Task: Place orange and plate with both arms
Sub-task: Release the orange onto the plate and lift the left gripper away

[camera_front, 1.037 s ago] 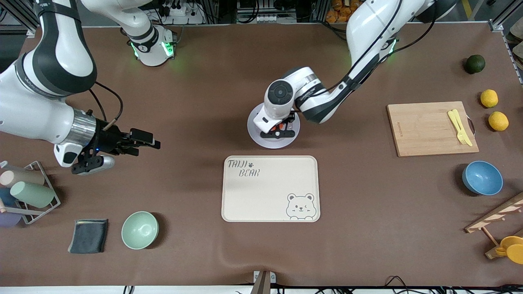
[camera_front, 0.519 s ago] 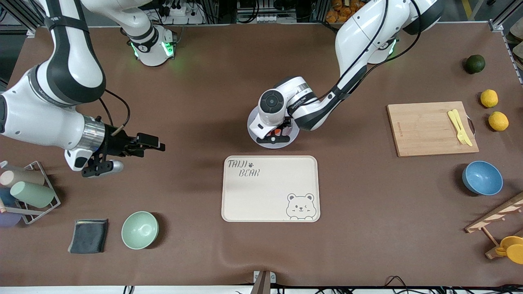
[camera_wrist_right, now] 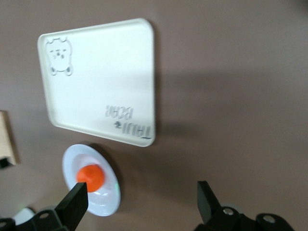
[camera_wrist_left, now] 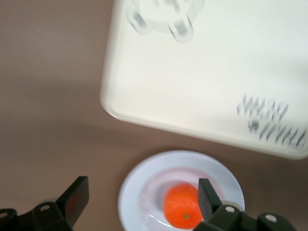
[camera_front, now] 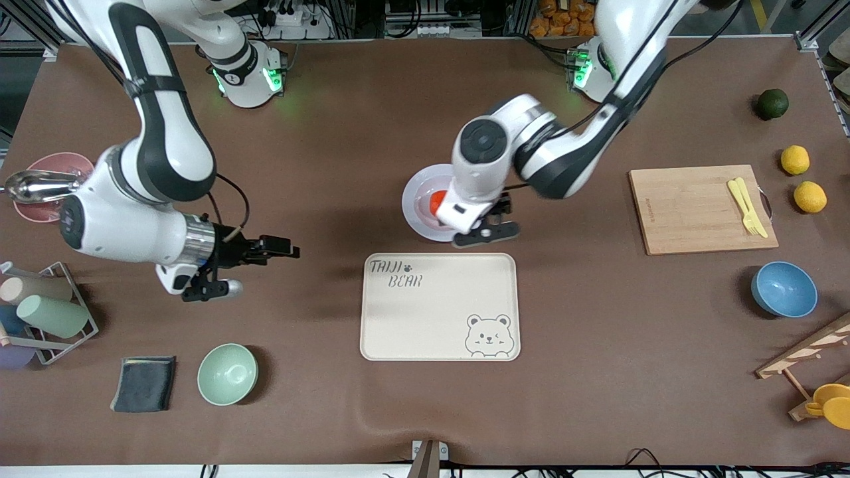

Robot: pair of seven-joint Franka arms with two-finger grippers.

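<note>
Front view first: we find the orange (camera_front: 438,201) lying in the plate (camera_front: 417,199), which rests on the table (camera_front: 332,166) just farther from the camera than the tray (camera_front: 439,307). We see the left gripper (camera_front: 487,232) raised over the plate's edge nearest the tray, its fingers spread with nothing between them; the left wrist view confirms this, with the orange (camera_wrist_left: 185,210) sitting free in the plate (camera_wrist_left: 139,192) and the tray (camera_wrist_left: 207,62) close by. We see the right gripper (camera_front: 279,251) hovering over bare table toward the right arm's end, well apart from the plate, its fingers also spread and empty. From the right wrist view we see the orange (camera_wrist_right: 90,177), plate (camera_wrist_right: 108,199) and tray (camera_wrist_right: 101,72) at a distance.
</note>
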